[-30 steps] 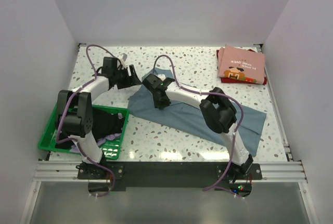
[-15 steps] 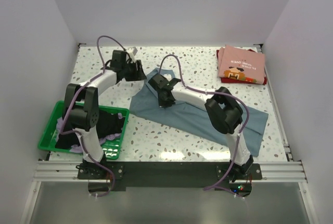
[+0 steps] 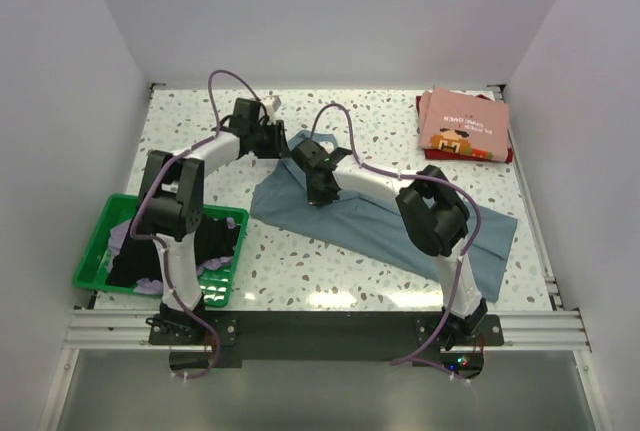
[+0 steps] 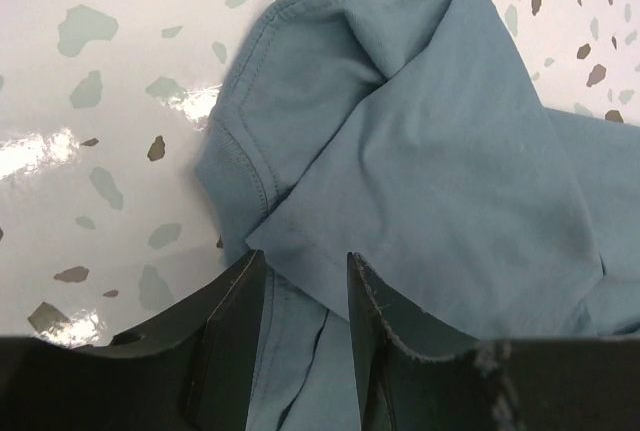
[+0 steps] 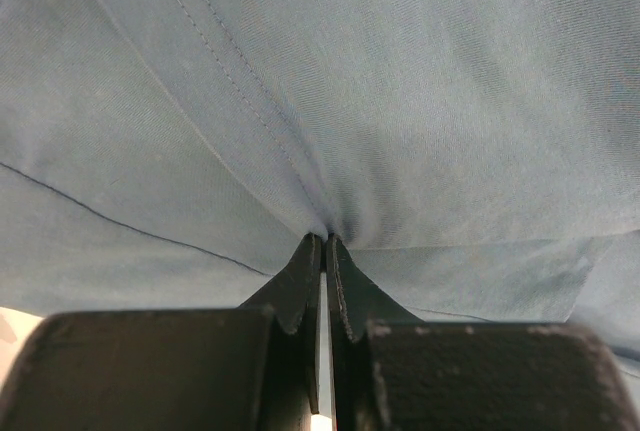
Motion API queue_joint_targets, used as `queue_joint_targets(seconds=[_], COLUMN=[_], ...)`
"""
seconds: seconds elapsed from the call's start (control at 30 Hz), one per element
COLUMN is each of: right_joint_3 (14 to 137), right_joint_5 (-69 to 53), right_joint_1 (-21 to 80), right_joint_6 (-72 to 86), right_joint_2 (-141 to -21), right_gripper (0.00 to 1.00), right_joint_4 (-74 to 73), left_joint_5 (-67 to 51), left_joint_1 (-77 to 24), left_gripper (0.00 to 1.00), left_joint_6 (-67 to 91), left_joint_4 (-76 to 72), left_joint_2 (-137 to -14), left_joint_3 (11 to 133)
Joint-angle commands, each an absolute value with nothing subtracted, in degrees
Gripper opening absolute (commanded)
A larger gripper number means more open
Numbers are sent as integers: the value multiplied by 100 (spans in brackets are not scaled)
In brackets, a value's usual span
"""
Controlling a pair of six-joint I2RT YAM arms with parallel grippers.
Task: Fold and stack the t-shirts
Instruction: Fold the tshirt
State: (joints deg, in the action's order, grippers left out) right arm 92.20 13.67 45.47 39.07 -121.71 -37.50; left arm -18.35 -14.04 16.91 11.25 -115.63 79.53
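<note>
Right end effector (image 5: 324,241) is clenched tight, fingertips pinched on a puckered gather of the grey-blue t-shirt (image 5: 400,101), stitched seams running away from the nip. Over to the left end effector (image 4: 300,266): jaws parted, straddling a folded edge of the same shirt, cloth lying between the two fingers (image 4: 238,296), not squeezed. Just beyond them, a rumpled sleeve with its hem curling onto the speckled bench (image 4: 90,101).

From above, both end effectors sit close together at the shirt's far left corner, left (image 3: 272,139) at the tip, right (image 3: 318,191) just inside it. The grey-blue t-shirt (image 3: 350,231) lies spread diagonally across the middle of the bench (image 3: 380,111), running toward the near right. Far right corner: a folded pink t-shirt (image 3: 462,126) stacked on a dark red t-shirt (image 3: 421,111). Near left: the green mesh basket (image 3: 95,251) holds a black t-shirt (image 3: 215,236) and a lavender t-shirt (image 3: 215,266), bunched up.
</note>
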Motion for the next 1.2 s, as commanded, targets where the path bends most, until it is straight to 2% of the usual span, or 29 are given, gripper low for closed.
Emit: queue_joint_targets(seconds=[0.0, 0.27, 0.47, 0.57, 0.6, 0.67, 0.7, 0.73, 1.0, 1.17], right_joint_3=[9202, 9193, 9237, 9272, 9290, 9290, 9290, 9290, 9246, 9211], right_joint_5=[1406, 1354, 1327, 1318, 1318, 1310, 1318, 1318, 1433, 1450], right_joint_1=[4456, 4447, 4412, 4403, 4403, 4386, 4386, 4368, 4272, 4263], right_joint_6=[3990, 4008, 3999, 3999, 3990, 3990, 3990, 3990, 3920, 3788], right_joint_2=[-12067, -12076, -12129, -12155, -12155, -12164, -12155, -12155, -11787, -11611], right_gripper=[0, 0, 0, 0, 0, 0, 0, 0, 0, 0], right_joint_4=[-3832, -3823, -3832, -3850, -3858, -3858, -3867, -3885, -4087, -4254], left_joint_5=[-1749, -1591, -1617, -1652, -1652, -1670, -1679, -1687, -1898, -1995], left_joint_1=[-1415, -1433, -1476, -1494, -1494, -1494, -1494, -1494, -1485, -1485], left_gripper=[43, 40, 34, 26, 16, 9, 2, 0, 0, 0], left_joint_6=[1591, 1652, 1661, 1679, 1679, 1696, 1696, 1705, 1968, 2109], left_joint_4=[1072, 1064, 1028, 1002, 1011, 1011, 1011, 1019, 1011, 791], left_joint_2=[-11786, -12015, -12050, -12076, -12102, -12129, -12138, -12164, -11709, -11119], left_joint_3=[8287, 8446, 8429, 8437, 8437, 8472, 8481, 8490, 8456, 7868])
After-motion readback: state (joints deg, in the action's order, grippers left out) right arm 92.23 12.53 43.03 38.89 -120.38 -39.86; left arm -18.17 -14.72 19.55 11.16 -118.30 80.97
